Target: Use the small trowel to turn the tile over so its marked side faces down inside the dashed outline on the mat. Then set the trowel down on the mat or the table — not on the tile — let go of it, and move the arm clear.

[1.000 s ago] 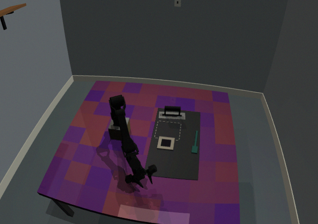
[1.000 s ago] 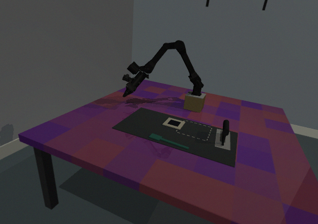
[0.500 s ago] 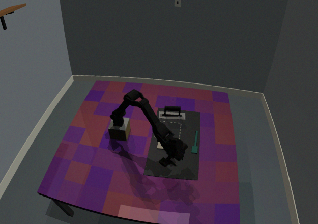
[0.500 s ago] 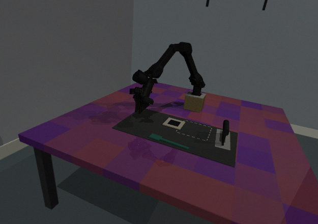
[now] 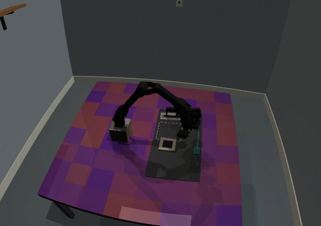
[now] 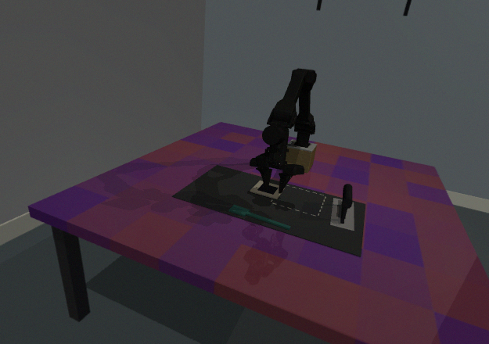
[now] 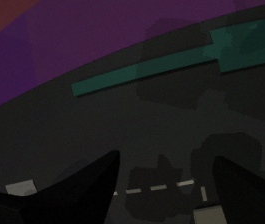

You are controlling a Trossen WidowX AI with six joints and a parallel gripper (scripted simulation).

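Observation:
The beige tile [image 5: 167, 144] [image 6: 261, 194] [image 7: 209, 216] lies flat on the dark mat [image 5: 154, 169] [image 6: 195, 190] [image 7: 108, 120], its dark square mark up. It is at one edge of the dashed outline [image 5: 157, 131] [image 6: 321, 206] [image 7: 158, 188], mostly outside it. The teal trowel [image 5: 196, 150] [image 6: 239, 209] [image 7: 143, 71] lies flat along the mat's long edge away from the arm's base. My gripper [image 6: 274, 189] [image 7: 167, 160] is open and empty. It points down above the mat, between trowel and outline; its fingers partly hide the tile in the exterior view.
A black handle [image 6: 346, 195] stands on a light plate [image 5: 162, 116] [image 6: 350, 220] [image 7: 20, 188] at one end of the mat. The arm's base block [image 5: 120, 134] [image 6: 302, 158] stands on the patchwork table [image 5: 131, 184] [image 6: 293, 259] beside the mat.

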